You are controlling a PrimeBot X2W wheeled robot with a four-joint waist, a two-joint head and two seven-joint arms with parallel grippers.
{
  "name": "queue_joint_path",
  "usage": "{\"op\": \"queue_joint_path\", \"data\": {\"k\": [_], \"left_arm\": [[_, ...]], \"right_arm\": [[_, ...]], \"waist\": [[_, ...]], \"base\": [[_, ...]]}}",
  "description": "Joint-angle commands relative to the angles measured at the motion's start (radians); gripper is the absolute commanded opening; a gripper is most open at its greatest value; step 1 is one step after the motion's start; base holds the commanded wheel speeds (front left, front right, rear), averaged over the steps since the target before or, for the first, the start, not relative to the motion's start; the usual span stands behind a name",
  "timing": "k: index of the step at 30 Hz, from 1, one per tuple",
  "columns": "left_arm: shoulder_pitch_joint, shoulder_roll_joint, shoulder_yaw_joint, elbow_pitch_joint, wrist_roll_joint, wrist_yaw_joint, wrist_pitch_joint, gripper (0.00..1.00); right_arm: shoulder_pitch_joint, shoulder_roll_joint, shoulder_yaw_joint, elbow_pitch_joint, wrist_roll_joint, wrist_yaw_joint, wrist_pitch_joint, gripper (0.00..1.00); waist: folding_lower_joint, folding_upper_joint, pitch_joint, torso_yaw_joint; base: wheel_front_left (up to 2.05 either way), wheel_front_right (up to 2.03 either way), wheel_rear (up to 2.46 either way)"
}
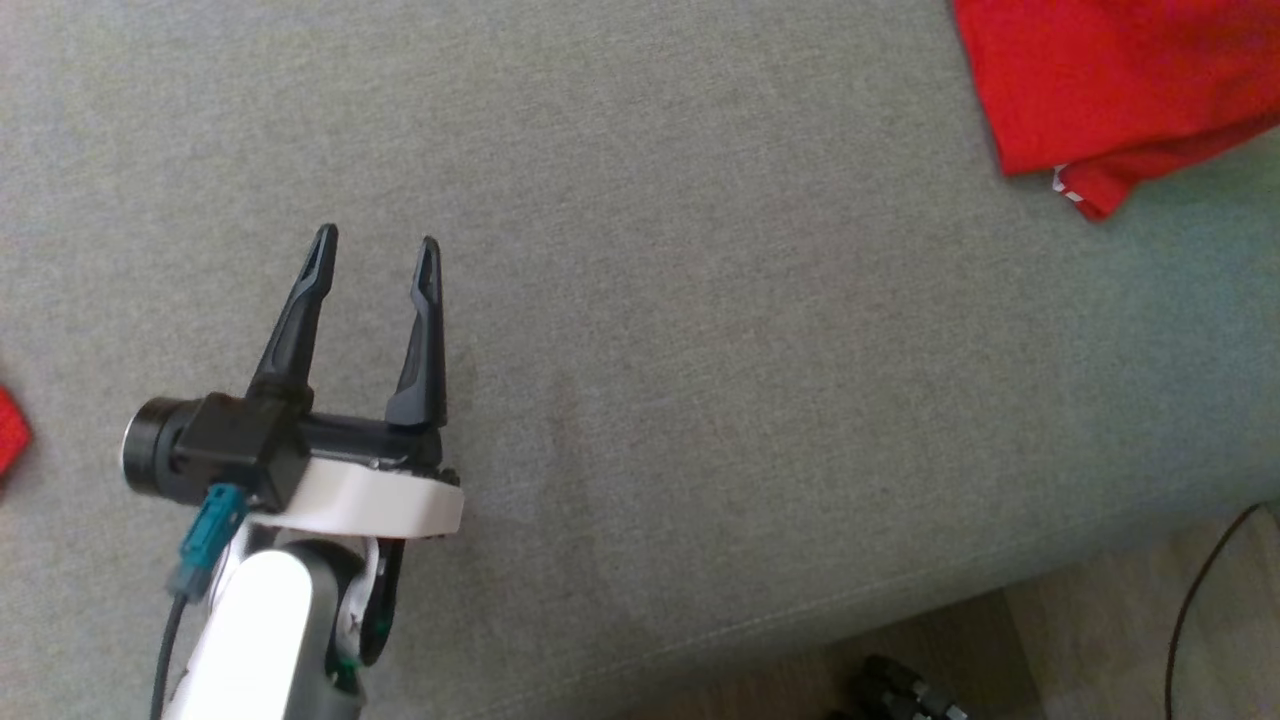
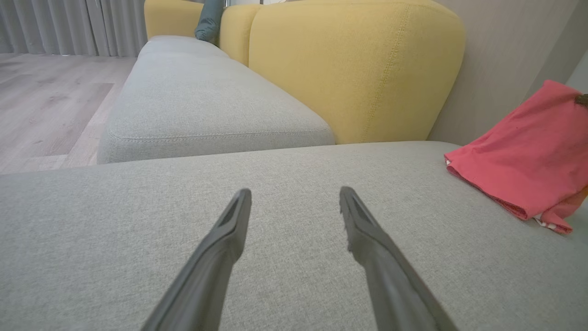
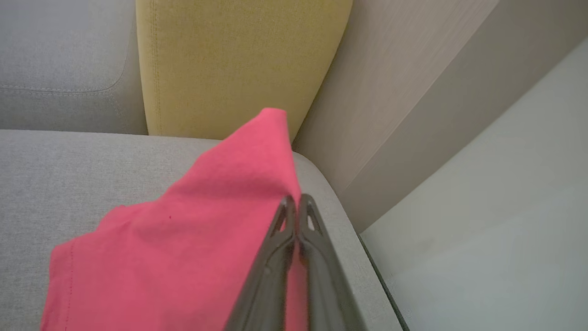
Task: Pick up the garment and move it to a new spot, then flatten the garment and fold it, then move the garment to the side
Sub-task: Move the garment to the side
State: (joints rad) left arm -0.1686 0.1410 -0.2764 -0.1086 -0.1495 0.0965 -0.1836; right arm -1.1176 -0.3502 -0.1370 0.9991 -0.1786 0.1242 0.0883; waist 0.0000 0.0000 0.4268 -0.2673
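The garment (image 1: 1100, 80) is red cloth lying folded at the far right of the grey sofa seat (image 1: 700, 300). In the right wrist view my right gripper (image 3: 297, 198) is shut on the garment (image 3: 193, 239), whose right edge is pulled up into a peak beside the fingertips. The left wrist view shows the garment (image 2: 528, 151) rising from the seat toward its upper right corner. My left gripper (image 1: 378, 240) hovers open over bare seat well left of the garment, with nothing between its fingers (image 2: 229, 230).
Yellow back cushions (image 2: 358, 69) and a beige wall (image 3: 413, 92) stand behind the seat. A second grey seat (image 2: 197, 101) runs off to the left. Wood floor, a black cable (image 1: 1200, 590) and a dark object (image 1: 900, 690) lie below the seat's front edge. A red scrap (image 1: 10, 430) shows at the left edge.
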Motion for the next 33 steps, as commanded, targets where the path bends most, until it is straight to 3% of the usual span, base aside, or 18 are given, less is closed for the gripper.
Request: {"op": "queue_joint_path", "data": {"k": [1,2,3,4,5,6,19,33], "left_arm": [[-0.010,0.008,0.026,-0.038,-0.001,0.003,-0.003,1.00],[-0.011,0.008,0.025,-0.038,-0.001,0.003,-0.003,1.00],[-0.011,0.008,0.024,-0.037,-0.002,0.003,-0.004,1.00],[-0.012,0.009,0.023,-0.036,-0.003,0.003,-0.004,1.00],[-0.013,0.009,0.022,-0.035,-0.003,0.003,-0.004,1.00],[-0.015,0.009,0.021,-0.034,-0.004,0.003,-0.004,1.00],[-0.026,0.006,0.021,-0.011,-0.022,0.009,-0.018,1.00],[-0.027,-0.034,0.059,0.125,-0.092,0.024,-0.066,1.00]], "right_arm": [[-0.027,-0.011,-0.003,-0.041,-0.015,0.007,-0.006,0.00],[-0.023,-0.007,-0.013,-0.044,-0.027,0.007,-0.007,0.00],[-0.018,-0.003,-0.023,-0.046,-0.039,0.007,-0.010,0.13],[-0.012,0.001,-0.033,-0.048,-0.052,0.007,-0.014,0.36],[-0.006,0.007,-0.041,-0.048,-0.063,0.007,-0.018,0.85],[-0.001,0.016,-0.049,-0.047,-0.072,0.007,-0.022,1.00],[0.031,0.061,-0.109,-0.009,-0.132,0.007,-0.080,1.00],[0.097,0.166,0.022,0.070,0.011,0.007,-0.260,1.00]], "waist": [[0.0000,0.0000,0.001,0.001],[0.0000,0.0000,0.003,0.002],[0.0000,0.0000,0.005,0.004],[0.0000,0.0000,0.007,0.006],[0.0000,0.0000,0.008,0.008],[0.0000,0.0000,0.010,0.010],[0.0000,0.0000,-0.004,0.044],[0.0000,0.0000,-0.169,0.121]], "base": [[0.00,0.00,0.00],[0.00,0.00,0.00],[0.00,0.00,0.00],[0.00,0.00,0.00],[0.00,0.00,0.00],[0.00,0.00,0.00],[0.00,0.00,0.00],[0.00,0.00,0.00]]}}
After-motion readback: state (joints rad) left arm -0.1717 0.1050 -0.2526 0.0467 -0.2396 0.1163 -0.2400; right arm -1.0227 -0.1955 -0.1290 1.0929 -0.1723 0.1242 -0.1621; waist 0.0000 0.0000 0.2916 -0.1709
